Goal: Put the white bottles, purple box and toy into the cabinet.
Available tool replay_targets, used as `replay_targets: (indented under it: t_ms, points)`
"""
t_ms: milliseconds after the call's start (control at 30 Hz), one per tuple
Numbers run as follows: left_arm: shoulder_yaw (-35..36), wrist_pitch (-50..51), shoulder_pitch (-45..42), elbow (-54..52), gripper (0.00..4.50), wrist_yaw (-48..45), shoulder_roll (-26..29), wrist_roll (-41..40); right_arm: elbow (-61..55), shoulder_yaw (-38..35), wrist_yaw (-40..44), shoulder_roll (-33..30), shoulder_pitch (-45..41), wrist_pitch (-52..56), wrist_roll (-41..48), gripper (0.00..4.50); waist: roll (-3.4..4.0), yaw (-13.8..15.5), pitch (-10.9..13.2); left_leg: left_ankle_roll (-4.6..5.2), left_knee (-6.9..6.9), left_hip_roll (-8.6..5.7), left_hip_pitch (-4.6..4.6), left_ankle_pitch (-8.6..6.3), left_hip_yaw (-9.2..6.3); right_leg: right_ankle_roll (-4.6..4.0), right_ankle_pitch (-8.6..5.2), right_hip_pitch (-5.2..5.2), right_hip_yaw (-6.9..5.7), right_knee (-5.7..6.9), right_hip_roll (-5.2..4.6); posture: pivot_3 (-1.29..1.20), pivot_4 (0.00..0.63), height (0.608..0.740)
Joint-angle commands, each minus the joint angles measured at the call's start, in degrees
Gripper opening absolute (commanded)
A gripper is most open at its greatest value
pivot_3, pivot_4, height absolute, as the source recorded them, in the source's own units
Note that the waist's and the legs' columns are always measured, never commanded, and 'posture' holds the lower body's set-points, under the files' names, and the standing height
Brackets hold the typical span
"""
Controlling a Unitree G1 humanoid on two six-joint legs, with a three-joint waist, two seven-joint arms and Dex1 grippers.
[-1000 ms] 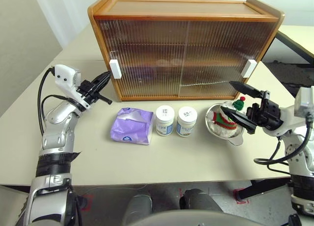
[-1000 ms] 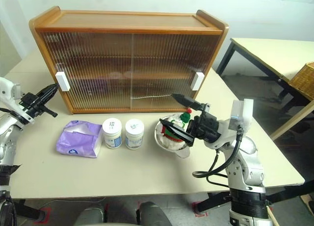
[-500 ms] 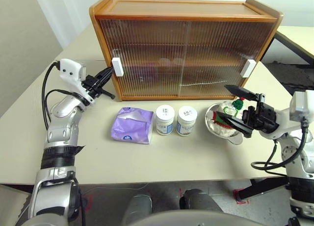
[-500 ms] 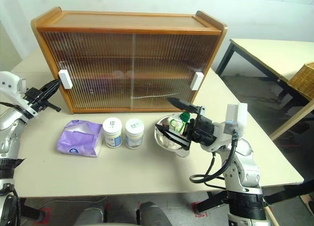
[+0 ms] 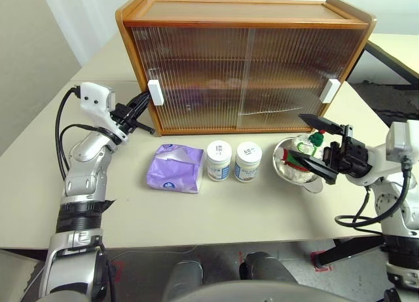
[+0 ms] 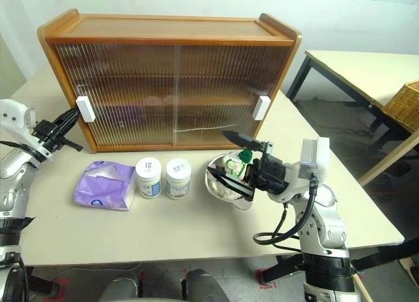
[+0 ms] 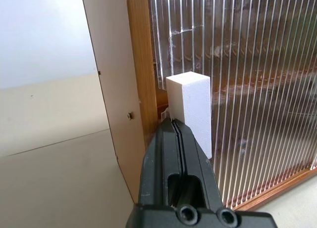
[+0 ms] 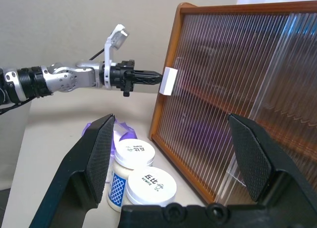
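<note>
With the cabinet (image 5: 245, 63) doors closed, the left gripper (image 5: 145, 100), closed and empty at the left handle (image 5: 154, 92), may slip off, while the wide-open, empty right gripper (image 5: 318, 148) hovers above the toy (image 5: 302, 155) before the cabinet.

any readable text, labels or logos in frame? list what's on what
White bottles' lids: a short printed word plus characters above it, too blurred to read.
White bottles' side labels: pale blue print, too small to read.
Purple box: round dark-blue and white logo, lettering unreadable.
Cabinet, its white handles and the toy: no text seen.
</note>
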Motion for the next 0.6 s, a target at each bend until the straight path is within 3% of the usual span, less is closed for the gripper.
replay_targets:
  t_ms: [33, 600]
  points:
    - [0.0, 0.4, -0.6, 0.1, 0.04, -0.3, 0.5, 0.3, 0.5, 0.9, 0.6, -0.4, -0.4, 0.1, -0.1, 4.5, 0.0, 0.0, 0.0, 0.0, 0.0, 0.0, 0.0, 0.0, 0.0, 0.0, 0.0, 0.0, 0.0, 0.0, 0.0, -0.07, 0.0, 0.74]
    - [-5.0, 0.6, -5.0, 2.4, 0.04, -3.6, -3.2, 0.7, 0.9, 0.4, 0.6, -1.0, -0.2, -0.1, -0.1, 4.5, 0.0, -0.3, 0.0, 0.01, 0.03, -0.06, -0.01, 0.0, -0.01, -0.02, 0.02, 0.03, 0.02, -0.01, -0.06, -0.1, 0.0, 0.74]
